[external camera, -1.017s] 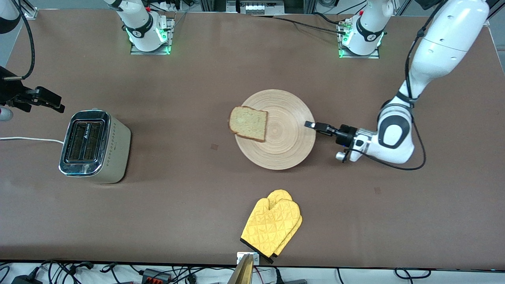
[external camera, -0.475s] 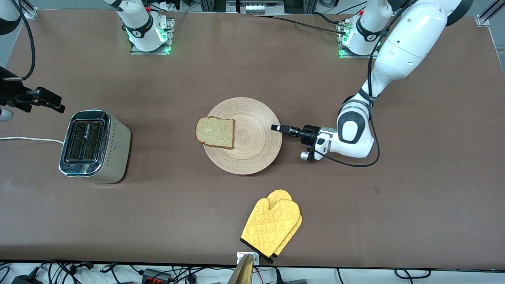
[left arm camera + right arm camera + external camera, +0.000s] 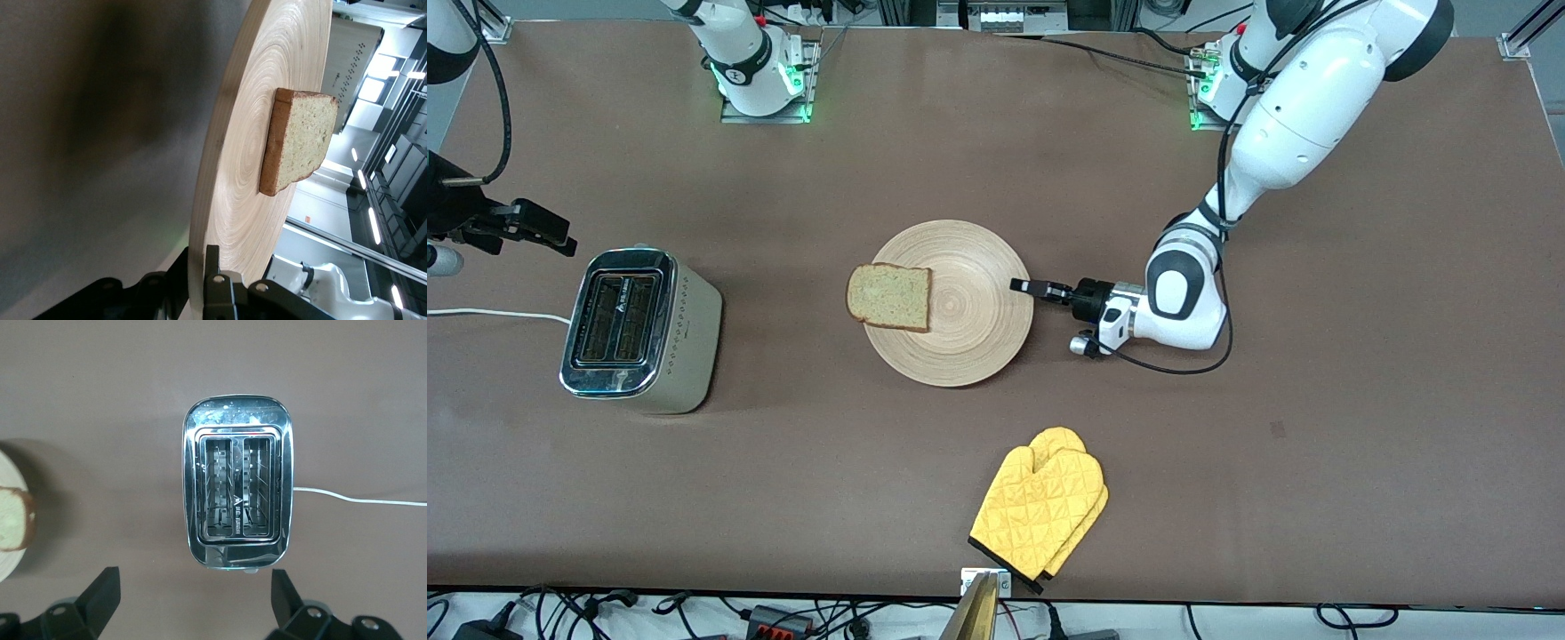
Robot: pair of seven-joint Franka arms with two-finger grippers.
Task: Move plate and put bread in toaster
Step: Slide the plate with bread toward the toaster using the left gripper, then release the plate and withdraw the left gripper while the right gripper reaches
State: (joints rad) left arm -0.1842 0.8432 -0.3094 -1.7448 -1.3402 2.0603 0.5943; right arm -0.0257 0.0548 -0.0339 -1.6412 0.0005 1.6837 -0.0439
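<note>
Gripping plate (image 3: 951, 302) rim (toaster (image 3: 640, 331) lettering unreadable).

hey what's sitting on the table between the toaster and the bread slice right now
Nothing. In the front view the stretch of table between the toaster and the bread is bare brown surface.

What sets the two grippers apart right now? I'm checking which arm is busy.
The left gripper is shut on the rim of the round light-wood plate; the right gripper is open and holds nothing. The left holds the plate a little above the table; the right hangs over the chrome-topped beige toaster, waiting. Both are black, two-fingered.
</note>
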